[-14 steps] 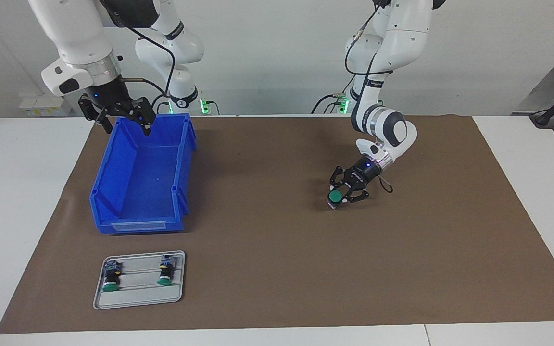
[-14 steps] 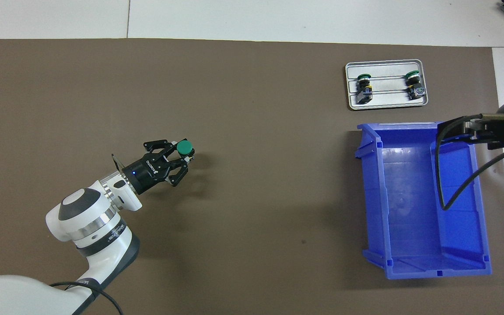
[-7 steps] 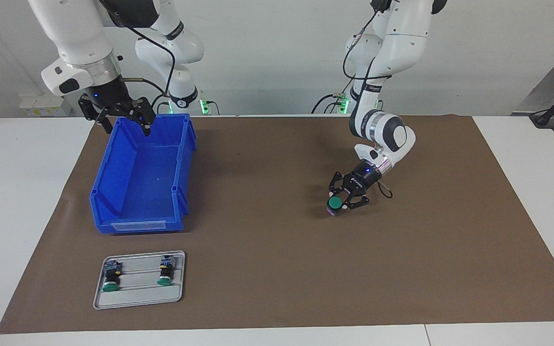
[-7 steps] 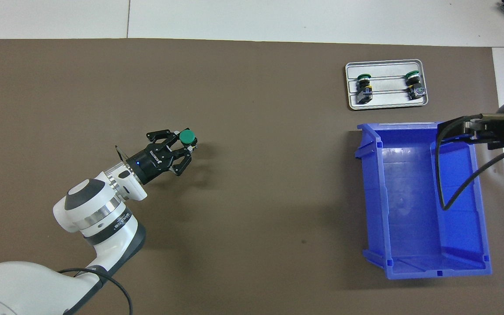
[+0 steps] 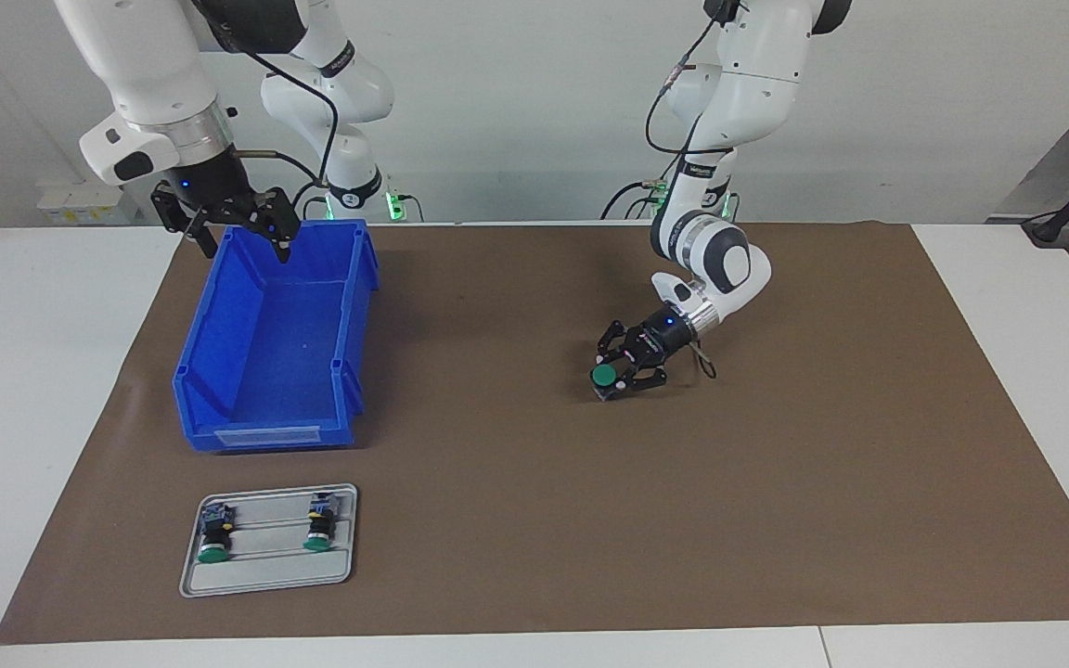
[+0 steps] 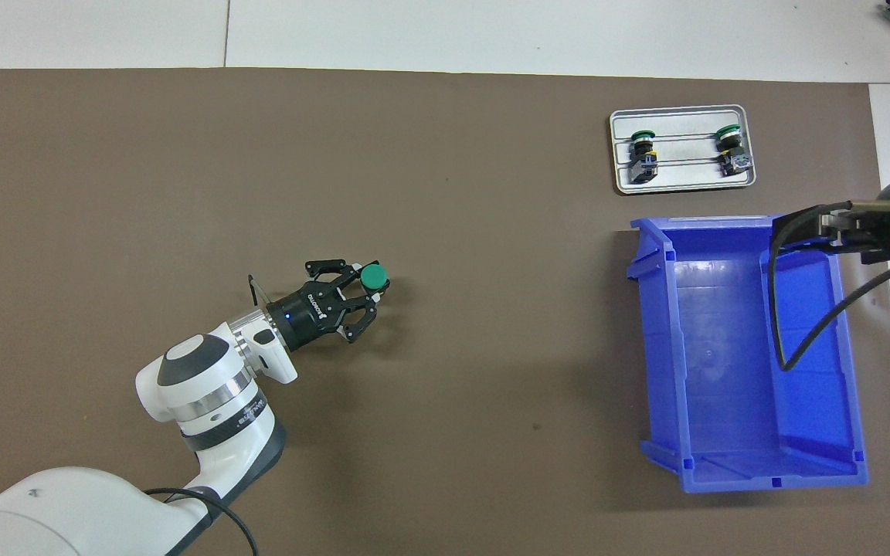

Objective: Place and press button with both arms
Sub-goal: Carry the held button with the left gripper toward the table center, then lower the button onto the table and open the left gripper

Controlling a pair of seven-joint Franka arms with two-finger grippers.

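Left tool (image 5: 611, 378) pinches the button (image 5: 603, 375) low over the brown mat (image 5: 534, 520)

The facing view shows the green cap tilted toward the camera and the button's base close to the mat; whether it touches, I cannot tell. The overhead view shows only the cap between the fingers (image 6: 356, 272). The right tool (image 5: 239, 232) waits with fingers spread above the blue bin (image 5: 265, 408), near its end by the grey tray; overhead, only its dark wrist shows. Two more buttons (image 5: 212, 538) lie on the grey tray (image 5: 265, 577)
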